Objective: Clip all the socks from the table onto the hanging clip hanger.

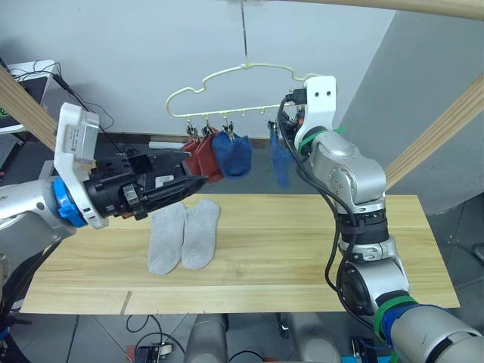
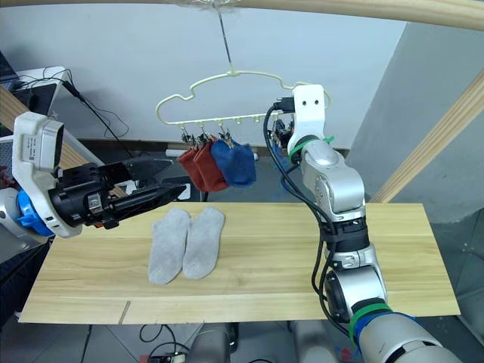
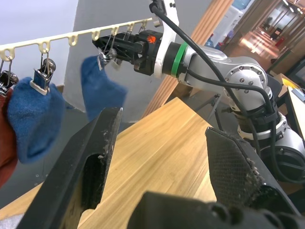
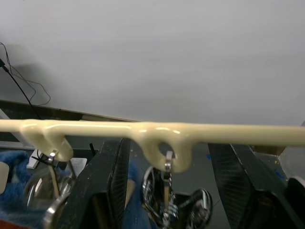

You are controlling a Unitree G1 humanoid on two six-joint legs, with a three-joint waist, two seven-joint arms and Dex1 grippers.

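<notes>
Hanger [image 1: 227, 94] hangs by its hook above the far edge of the table [image 1: 302, 249]. On its clips: two red socks [image 1: 200, 157], a blue sock [image 1: 233, 153] next to them, and a second blue sock [image 3: 97, 88] further along. Right gripper [image 3: 107, 47] is up at the bar by that second blue sock's clip, fingers spread either side of a clip. Left gripper [image 1: 193, 184] held in the air near the red socks, fingers apart, empty. Two grey socks [image 1: 183, 234] lie side by side on the table.
</notes>
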